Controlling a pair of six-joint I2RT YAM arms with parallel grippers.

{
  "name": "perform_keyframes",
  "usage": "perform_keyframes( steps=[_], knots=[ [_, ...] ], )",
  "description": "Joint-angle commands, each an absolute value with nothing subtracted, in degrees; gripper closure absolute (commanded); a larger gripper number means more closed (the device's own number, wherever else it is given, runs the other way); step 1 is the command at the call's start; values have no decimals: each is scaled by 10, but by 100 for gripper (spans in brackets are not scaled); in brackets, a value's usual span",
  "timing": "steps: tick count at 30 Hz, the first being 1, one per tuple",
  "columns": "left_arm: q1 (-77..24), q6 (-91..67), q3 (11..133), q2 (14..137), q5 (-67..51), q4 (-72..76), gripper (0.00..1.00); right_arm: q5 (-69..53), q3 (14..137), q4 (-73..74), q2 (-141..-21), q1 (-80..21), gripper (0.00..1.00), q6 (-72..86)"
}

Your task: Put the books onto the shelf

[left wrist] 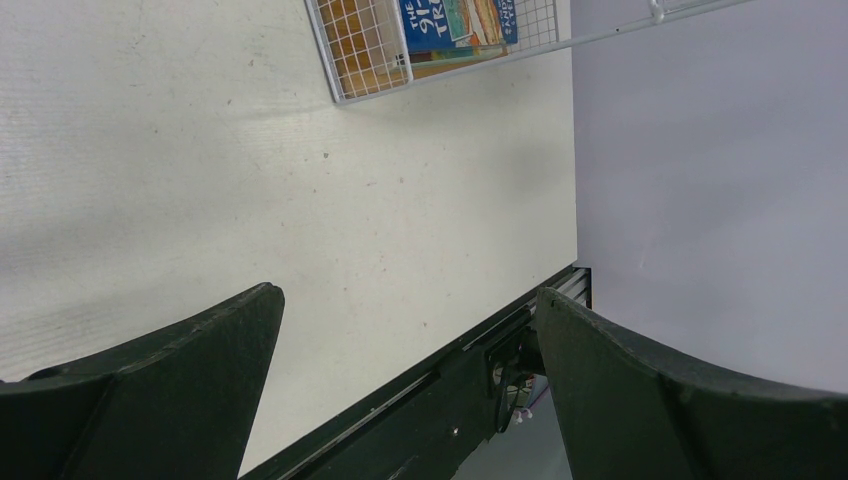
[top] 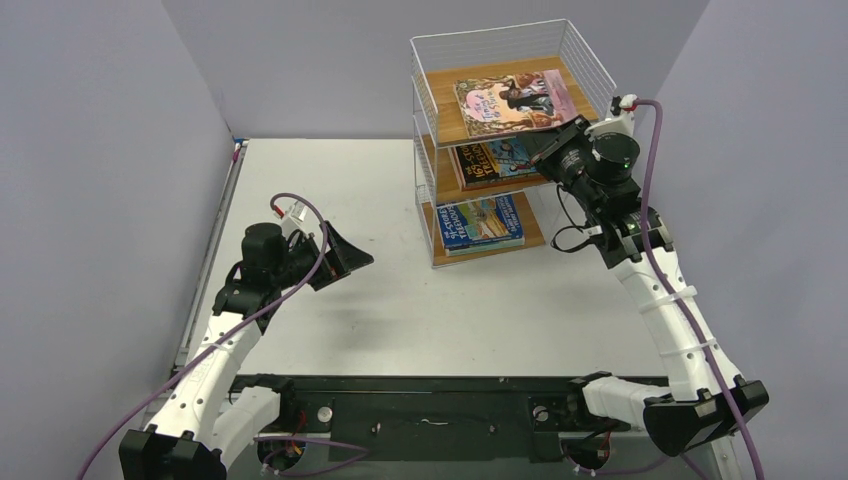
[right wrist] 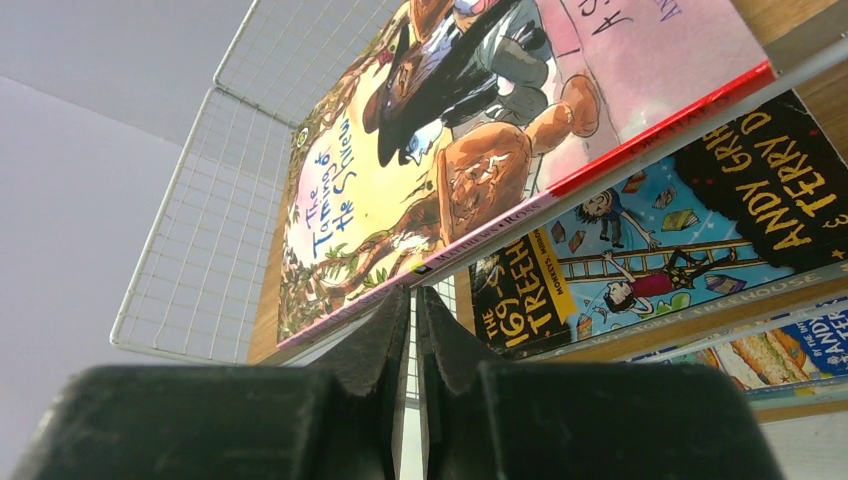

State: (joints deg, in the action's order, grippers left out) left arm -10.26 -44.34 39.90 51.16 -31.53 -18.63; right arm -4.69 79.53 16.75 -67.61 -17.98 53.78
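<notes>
The right arm rises from its base at the near right corner of the desk [top: 400,300], bends at the elbow and reaches up and forward to the right front of the shelf [top: 590,60]. Its wrist is at the level of the upper tiers. The right pincer [top: 545,145] is pressed shut with nothing seen between its fingers. In the wrist view the right pincer [right wrist: 413,295] has its tips right at the spine edge of the pink book [right wrist: 400,190] and the wire rim of the shelf [right wrist: 190,250]; whether they touch is unclear.

The left arm is folded low over the left half of the desk, well apart from the shelf. The left pincer [top: 345,258] points toward the desk's middle and is spread wide and empty. Its own camera shows the left pincer [left wrist: 405,298] above bare desk [left wrist: 200,150].

The pink book [top: 510,100] lies flat and cover-up on the top board, its long axis left to right and slightly skewed, its red spine along the near side. The dark book [top: 495,160] lies flat on the middle board and the blue book [top: 480,222] on the bottom one, both with long axes left to right.
</notes>
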Motion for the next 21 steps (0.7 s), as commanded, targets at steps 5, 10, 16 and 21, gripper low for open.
perform_keyframes(
  steps=[5, 10, 16, 21],
  knots=[
    [-98, -441, 399, 506, -319, -164, 4, -59, 818, 136, -681, -181, 97, 544],
    [-98, -441, 398, 505, -319, -164, 4, -47, 817, 145, -672, -181, 97, 535],
    [-98, -440, 398, 506, -318, -163, 4, -39, 824, 163, -667, -166, 97, 522],
    [-98, -441, 392, 506, -318, -162, 4, -27, 821, 182, -645, -140, 96, 509]
  ],
)
